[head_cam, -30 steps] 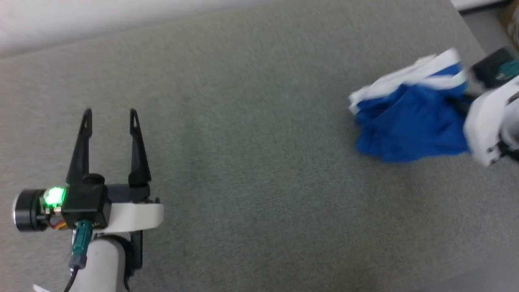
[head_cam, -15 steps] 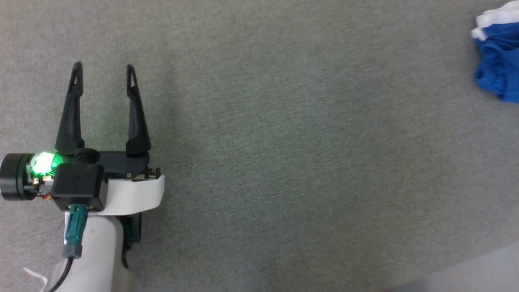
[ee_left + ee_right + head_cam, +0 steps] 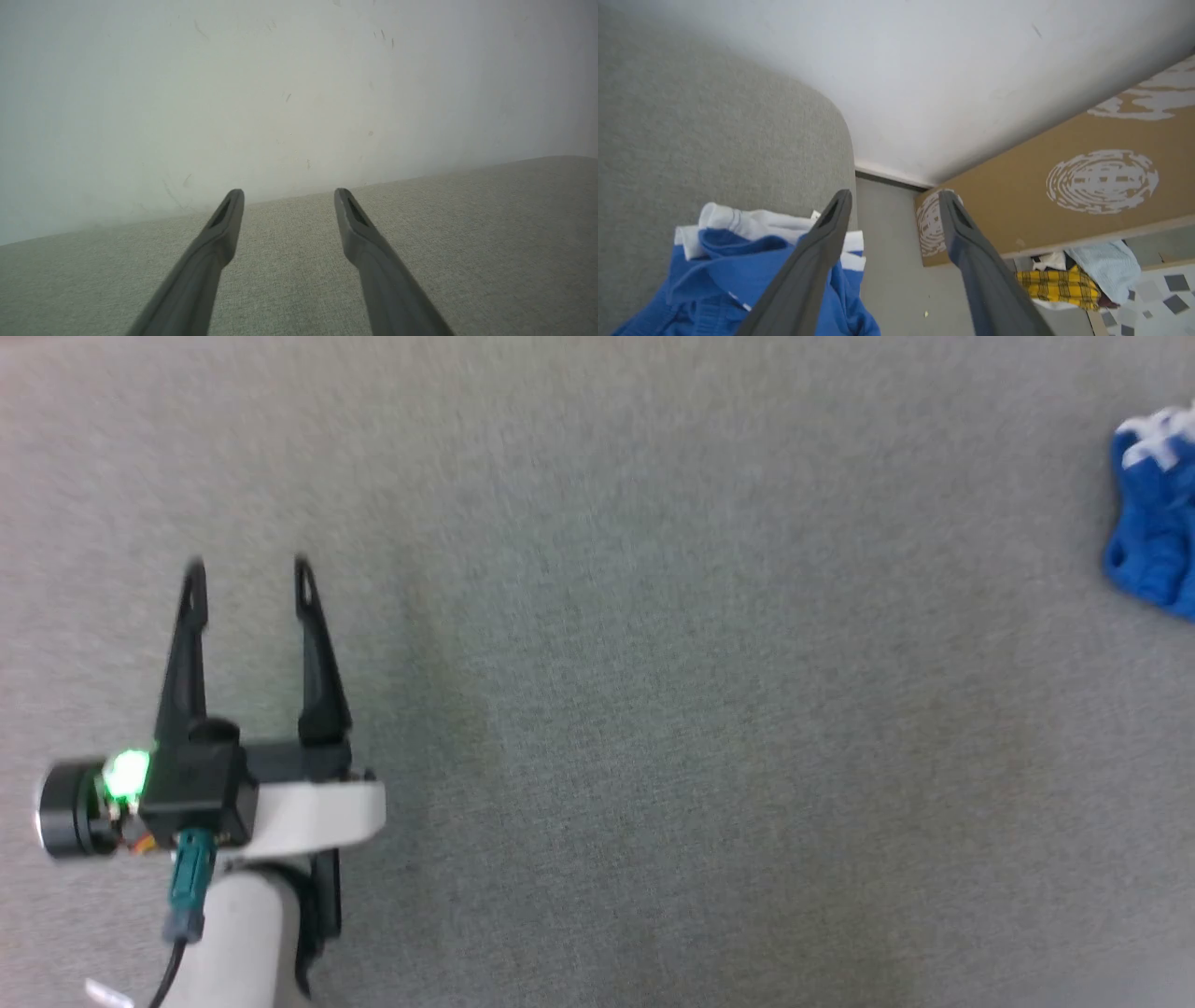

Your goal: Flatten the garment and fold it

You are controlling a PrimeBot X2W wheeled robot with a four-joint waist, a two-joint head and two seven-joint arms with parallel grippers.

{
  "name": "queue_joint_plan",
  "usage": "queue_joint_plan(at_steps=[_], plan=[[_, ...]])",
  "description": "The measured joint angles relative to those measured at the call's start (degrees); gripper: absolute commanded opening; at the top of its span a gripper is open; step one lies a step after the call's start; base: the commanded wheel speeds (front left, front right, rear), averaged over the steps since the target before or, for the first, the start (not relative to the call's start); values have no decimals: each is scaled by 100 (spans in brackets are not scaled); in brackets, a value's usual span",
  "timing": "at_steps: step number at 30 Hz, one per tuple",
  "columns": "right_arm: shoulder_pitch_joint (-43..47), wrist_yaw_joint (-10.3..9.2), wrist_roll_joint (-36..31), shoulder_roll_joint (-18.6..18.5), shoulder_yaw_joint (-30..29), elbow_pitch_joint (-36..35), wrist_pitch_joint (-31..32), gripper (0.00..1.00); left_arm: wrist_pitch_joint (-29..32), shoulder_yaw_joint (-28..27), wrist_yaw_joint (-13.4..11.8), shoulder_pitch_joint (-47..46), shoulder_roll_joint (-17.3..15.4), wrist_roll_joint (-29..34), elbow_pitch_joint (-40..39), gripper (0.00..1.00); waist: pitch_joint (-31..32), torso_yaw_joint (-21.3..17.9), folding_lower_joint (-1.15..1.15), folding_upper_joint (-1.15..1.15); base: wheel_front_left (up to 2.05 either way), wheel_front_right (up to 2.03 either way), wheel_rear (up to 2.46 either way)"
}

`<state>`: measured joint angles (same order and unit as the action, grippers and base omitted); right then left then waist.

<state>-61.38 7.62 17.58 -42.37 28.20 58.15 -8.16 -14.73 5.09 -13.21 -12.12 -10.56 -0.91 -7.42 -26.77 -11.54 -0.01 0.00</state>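
The garment [image 3: 1158, 513] is a crumpled heap of royal-blue cloth with white trim, lying at the far right edge of the head view on the grey fabric table [image 3: 653, 709]. In the right wrist view the garment [image 3: 733, 280] lies bunched at the table's rounded corner, below and left of my right gripper [image 3: 894, 198]. That gripper is open, and nothing is between its fingers. My left gripper [image 3: 247, 574] stands open over bare table at the lower left, far from the garment. The left wrist view shows my left gripper [image 3: 287, 196] pointing at the wall.
A pale wall [image 3: 280, 93] runs along the table's far edge. Past the table's right corner the floor [image 3: 892, 289] holds a brown cardboard box [image 3: 1064, 186] and a pile of yellow plaid and light blue clothes [image 3: 1083, 280].
My right gripper has opened and let go of the garment, which now lies in a heap. The head camera has turned left, so the garment sits at the view's right edge.
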Motion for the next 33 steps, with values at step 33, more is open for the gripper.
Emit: queue_joint_plan(at_steps=[33], plan=[[5589,-2,-1101,3743,-3048,-5209,-658,100,0,-324,416,1322,414,-143,827,100,2518,1014,0,0,0,0,0]])
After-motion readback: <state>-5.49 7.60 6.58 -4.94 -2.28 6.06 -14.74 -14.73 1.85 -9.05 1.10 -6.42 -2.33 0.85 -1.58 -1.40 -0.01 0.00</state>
